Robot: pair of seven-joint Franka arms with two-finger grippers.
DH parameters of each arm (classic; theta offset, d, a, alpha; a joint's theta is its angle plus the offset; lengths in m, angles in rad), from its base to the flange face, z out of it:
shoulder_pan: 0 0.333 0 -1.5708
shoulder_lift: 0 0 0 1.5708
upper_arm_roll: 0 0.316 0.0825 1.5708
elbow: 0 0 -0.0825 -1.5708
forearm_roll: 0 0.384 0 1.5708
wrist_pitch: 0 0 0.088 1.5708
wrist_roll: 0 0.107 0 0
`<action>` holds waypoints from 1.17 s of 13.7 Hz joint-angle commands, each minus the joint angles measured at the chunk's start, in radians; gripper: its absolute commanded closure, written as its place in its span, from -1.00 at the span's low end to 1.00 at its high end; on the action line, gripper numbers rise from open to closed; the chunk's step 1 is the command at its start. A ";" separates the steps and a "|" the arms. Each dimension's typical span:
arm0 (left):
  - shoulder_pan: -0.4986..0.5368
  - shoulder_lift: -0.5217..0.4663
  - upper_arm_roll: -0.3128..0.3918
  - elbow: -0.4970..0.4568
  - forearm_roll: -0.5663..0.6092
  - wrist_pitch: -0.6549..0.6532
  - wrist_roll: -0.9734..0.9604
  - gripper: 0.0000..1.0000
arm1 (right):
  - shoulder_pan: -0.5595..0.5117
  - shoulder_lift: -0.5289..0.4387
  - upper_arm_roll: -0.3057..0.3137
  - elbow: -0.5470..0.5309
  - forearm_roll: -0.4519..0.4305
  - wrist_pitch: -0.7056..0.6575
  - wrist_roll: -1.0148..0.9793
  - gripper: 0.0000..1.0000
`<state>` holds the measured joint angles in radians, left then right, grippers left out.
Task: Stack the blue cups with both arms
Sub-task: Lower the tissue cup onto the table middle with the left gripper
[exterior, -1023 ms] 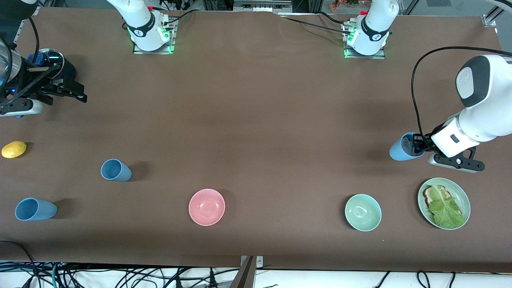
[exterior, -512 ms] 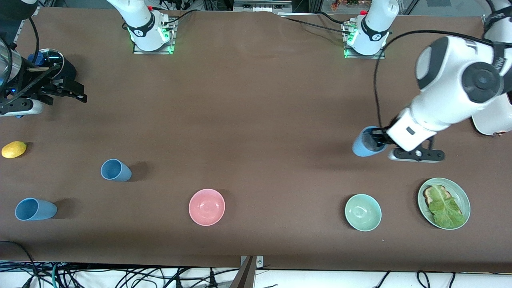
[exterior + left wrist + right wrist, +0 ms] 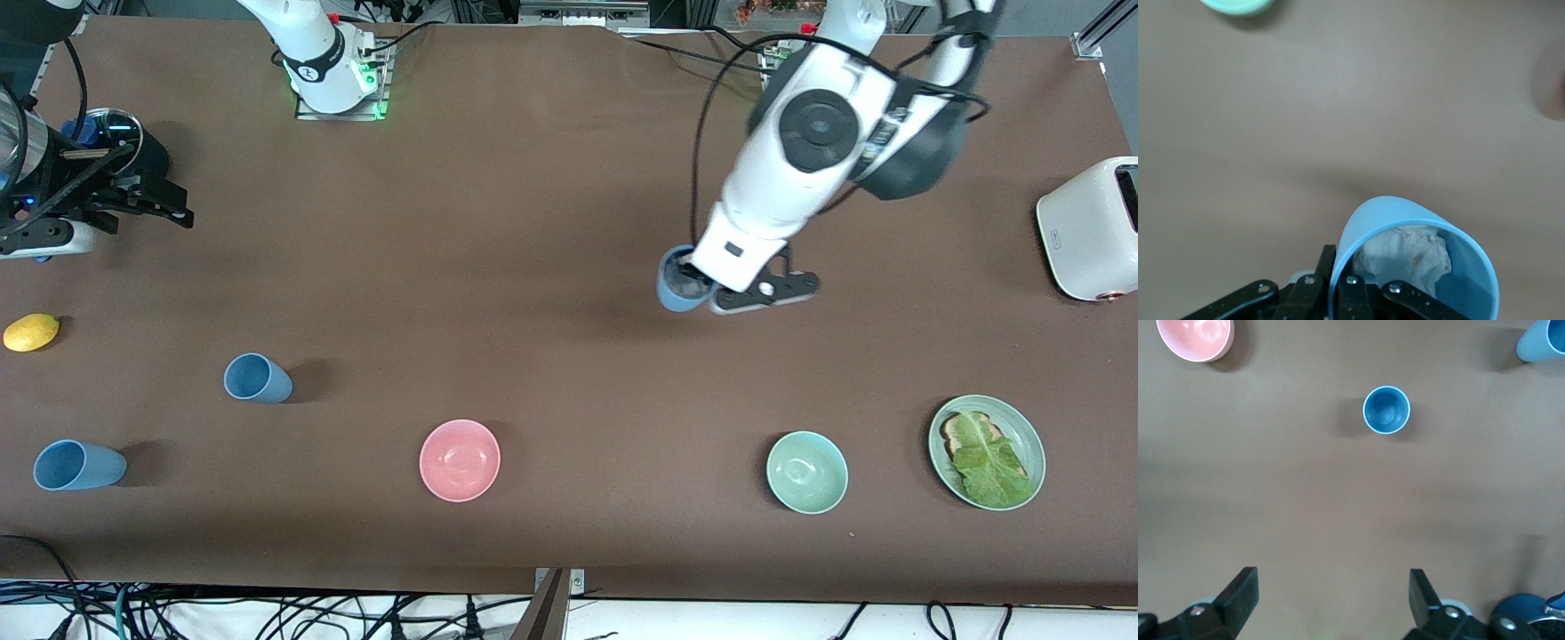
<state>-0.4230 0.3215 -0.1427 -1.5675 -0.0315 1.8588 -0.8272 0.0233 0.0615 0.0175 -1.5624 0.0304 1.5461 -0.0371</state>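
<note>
A: Item: carried blue cup, white crumpled wad inside, rim pinched by our left gripper above mid-table. Handling?

B: We judged: keep it level, bring it over an upright cup, lower straight.

A: Other cups?

B: Two at the right arm's end: one, one nearer the camera. Right gripper waited there, fingers spread.

A: Obstacles?

B: Pink bowl, mint bowl, lettuce plate, lemon, toaster; none, we thought, blocked the way.
</note>
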 commanded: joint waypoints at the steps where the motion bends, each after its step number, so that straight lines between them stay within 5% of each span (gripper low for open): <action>1: -0.103 0.088 0.011 0.111 0.015 0.003 -0.195 1.00 | -0.003 -0.012 0.002 -0.007 0.017 0.011 0.009 -1.00; 9: -0.287 0.211 0.018 0.138 0.024 0.172 -0.552 1.00 | -0.013 0.000 -0.004 -0.005 0.013 0.011 0.009 -1.00; 16: -0.336 0.326 0.017 0.138 0.128 0.287 -0.690 1.00 | -0.011 0.030 -0.004 -0.005 0.008 0.011 0.009 -1.00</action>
<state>-0.7446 0.6125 -0.1380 -1.4710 0.0529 2.1377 -1.4861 0.0146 0.0819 0.0098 -1.5644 0.0304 1.5511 -0.0368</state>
